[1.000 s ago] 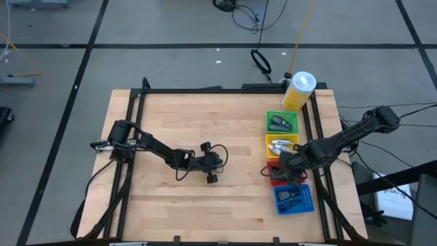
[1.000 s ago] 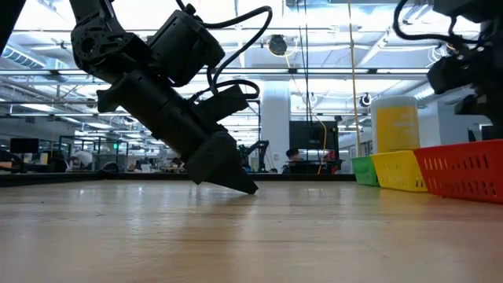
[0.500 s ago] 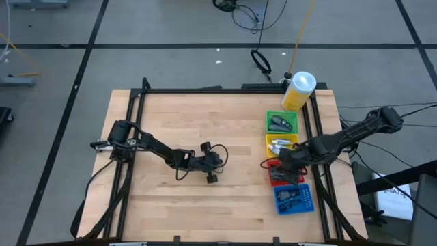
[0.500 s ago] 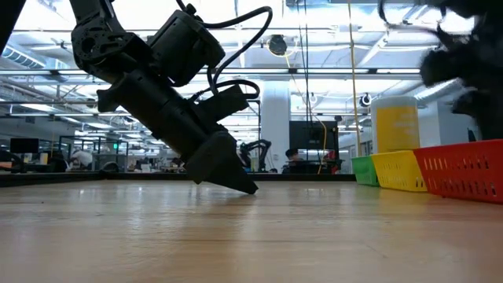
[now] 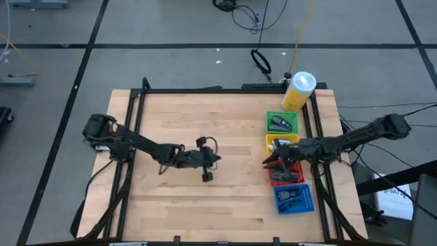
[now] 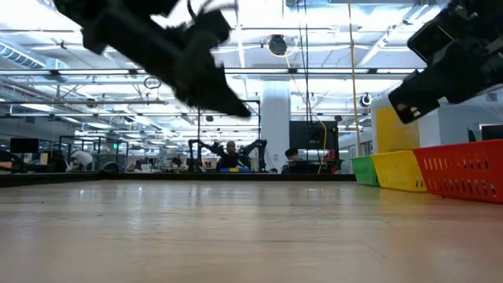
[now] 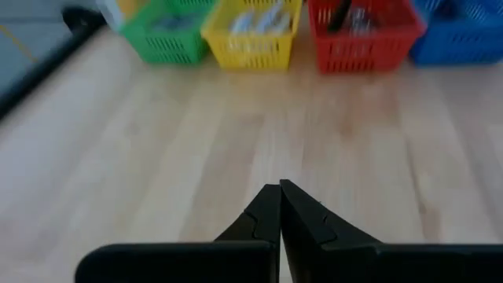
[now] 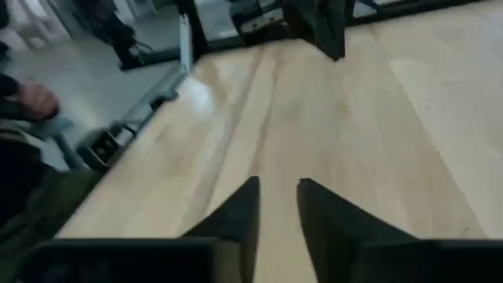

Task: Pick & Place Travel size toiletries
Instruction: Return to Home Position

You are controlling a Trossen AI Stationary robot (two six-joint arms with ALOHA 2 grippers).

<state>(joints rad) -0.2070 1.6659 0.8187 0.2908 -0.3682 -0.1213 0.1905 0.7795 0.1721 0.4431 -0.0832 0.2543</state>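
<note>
The left gripper (image 7: 280, 189) is held over the middle of the table (image 5: 171, 205), fingers pressed together with nothing between them. The right gripper (image 8: 277, 196) is held just beside the red basket (image 5: 300, 180) (on its inner side), fingers a little apart and empty. The travel size toiletries (image 5: 280, 124) are in the yellow basket (image 5: 282, 137).

Robotics lab, ceiling strip lights (image 6: 330, 72), distant workstations (image 6: 47, 161)

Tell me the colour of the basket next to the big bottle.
Green: the basket shows best in the high view.
</note>
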